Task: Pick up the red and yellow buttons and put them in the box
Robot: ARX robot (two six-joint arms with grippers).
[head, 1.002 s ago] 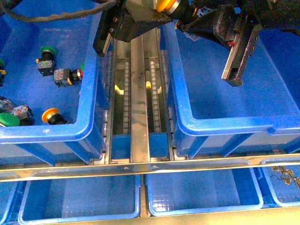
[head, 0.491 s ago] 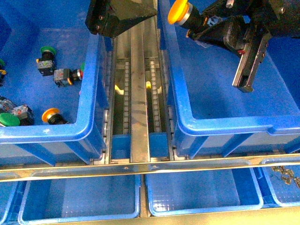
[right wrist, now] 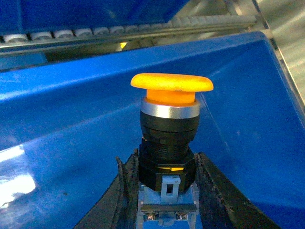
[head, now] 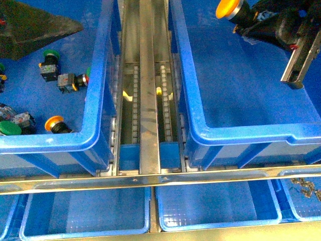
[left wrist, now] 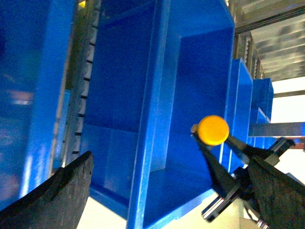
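My right gripper (head: pixel 249 22) is shut on the yellow button (head: pixel 229 9) and holds it high above the far part of the big blue box (head: pixel 200 123), whose floor is bare. In the right wrist view the fingers (right wrist: pixel 212 191) clamp the button's (right wrist: pixel 171 83) black-and-grey body, cap up, against the box wall (right wrist: pixel 71 119). My left gripper (head: pixel 35 27) is open and empty over the left bin; its wrist view shows the fingers (left wrist: pixel 66 191) wide apart, with the yellow button (left wrist: pixel 213 130) and the box (left wrist: pixel 157 95) beyond. A red-capped button (head: pixel 75 80) lies in the left bin.
The left blue bin (head: pixel 95 135) also holds green-capped buttons (head: pixel 50 54) and another orange-capped one (head: pixel 55 123). A metal roller rail (head: pixel 149 100) runs between the two bins. Shallow blue trays (head: pixel 85 211) sit below the front bar; one holds small metal parts (head: pixel 303 187).
My right gripper has carried the yellow button to the right, from over the rail to above the big box. My left gripper has swung left over the left bin.
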